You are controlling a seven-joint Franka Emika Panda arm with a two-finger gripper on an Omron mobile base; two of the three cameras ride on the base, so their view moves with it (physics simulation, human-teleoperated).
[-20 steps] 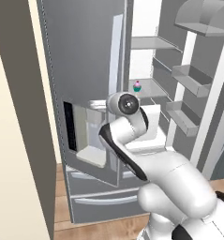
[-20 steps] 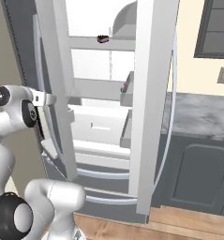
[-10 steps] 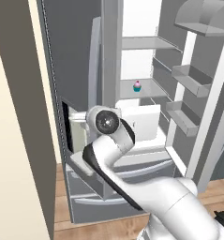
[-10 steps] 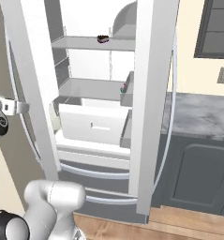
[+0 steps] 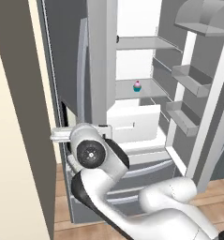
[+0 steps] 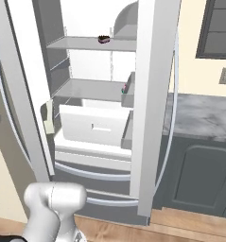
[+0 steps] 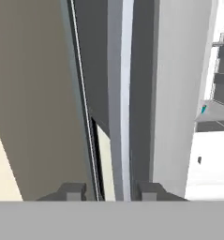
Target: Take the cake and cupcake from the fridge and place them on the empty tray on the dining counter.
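The grey fridge (image 5: 62, 56) stands with both doors open. The cupcake (image 5: 138, 86), pink over teal, sits on the middle shelf; a sliver of it (image 6: 125, 87) shows past the right door's bin, and a teal edge (image 7: 204, 109) shows in the hand view. A small low dark-and-pink thing, apparently the cake (image 6: 103, 39), lies on the upper shelf. My gripper (image 7: 111, 191) is at the left door, its fingertips (image 7: 72, 191) open on either side of the long pale handle (image 7: 119, 93). My gripper (image 5: 57, 136) sits low at that door's edge. The tray and dining counter are out of view.
A beige wall panel (image 5: 19, 117) stands close to the left of the open door. The right door (image 6: 152, 94) with its bins juts toward me. A marbled counter (image 6: 204, 116) over dark cabinets lies right of the fridge. A white drawer (image 6: 93, 125) sits below the shelves.
The left fridge door has swung much wider open. My hand went left and down with its handle, and the fingers stand open around it.
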